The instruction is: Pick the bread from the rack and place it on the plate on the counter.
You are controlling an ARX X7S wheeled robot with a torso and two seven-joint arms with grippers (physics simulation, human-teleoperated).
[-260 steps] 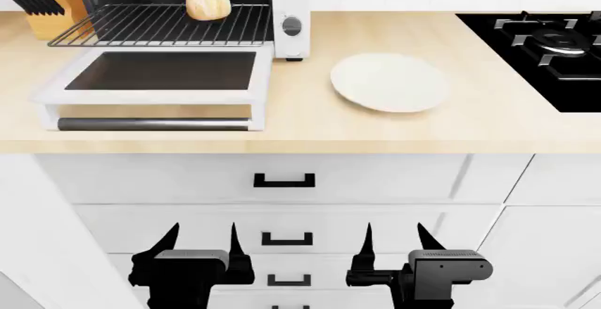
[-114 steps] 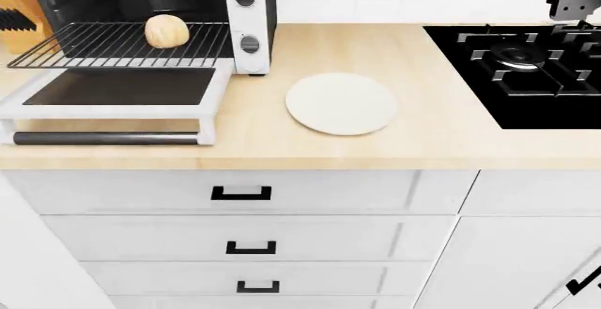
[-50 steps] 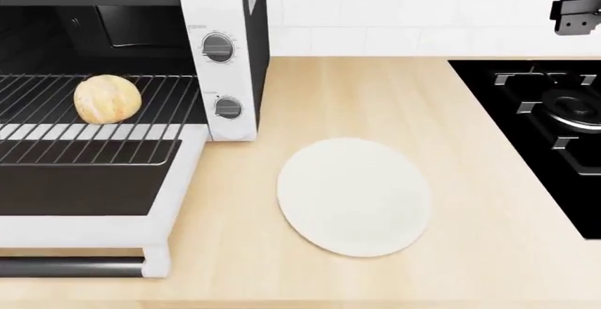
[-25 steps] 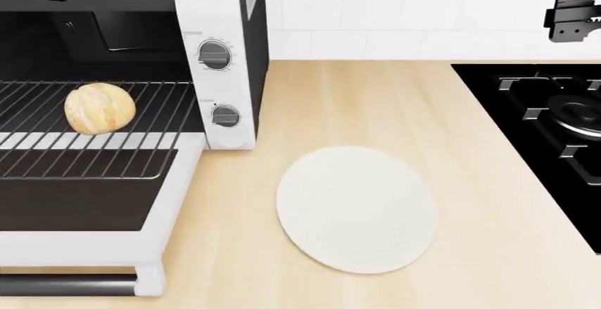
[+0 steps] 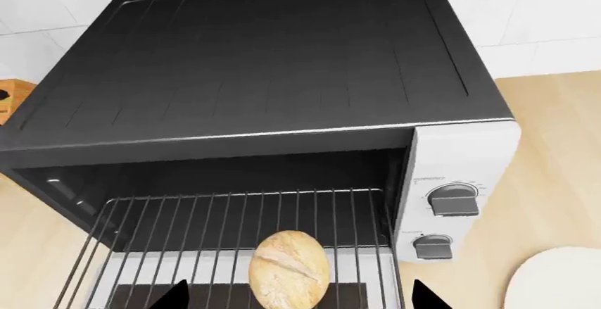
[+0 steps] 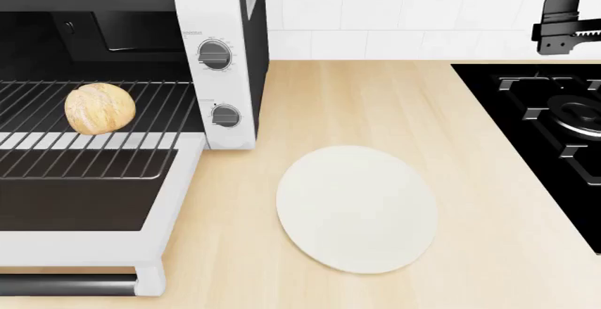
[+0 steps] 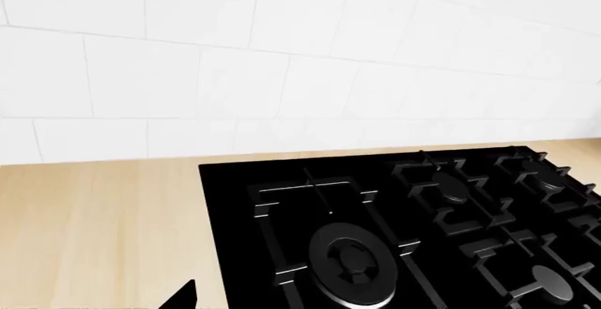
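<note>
The counter (image 6: 395,98), pale wood-grain, fills most of the head view. A black stove (image 6: 554,126) is let into it at 3 o'clock. A white-and-black toaster oven (image 6: 221,55) stands at 10 o'clock with its glass door (image 6: 84,203) folded down flat toward 8 o'clock. The wire rack (image 6: 141,147) sticks out of the oven mouth over that door.

The plate (image 6: 357,209) lies flat on the counter near 5 o'clock of centre, bare, just clear of the oven's front corner and well apart from the stove.

The bread (image 6: 100,108) sits on the rack at 9 o'clock, in front of the oven's opening, touched by nothing. In the left wrist view the bread (image 5: 288,269) lies on the rack's wires with two dark fingertips (image 5: 173,296) showing wide apart on either side of it, so the left gripper (image 5: 295,302) is spread and holds nothing.

The right gripper (image 6: 564,27) hangs at 2 o'clock in the head view, above the stove's far edge. Only a toothed black part shows, and I cannot tell whether its fingers are apart or together. Its own camera looks down on the stove burners (image 7: 352,260) and white wall tiles (image 7: 188,77).
</note>
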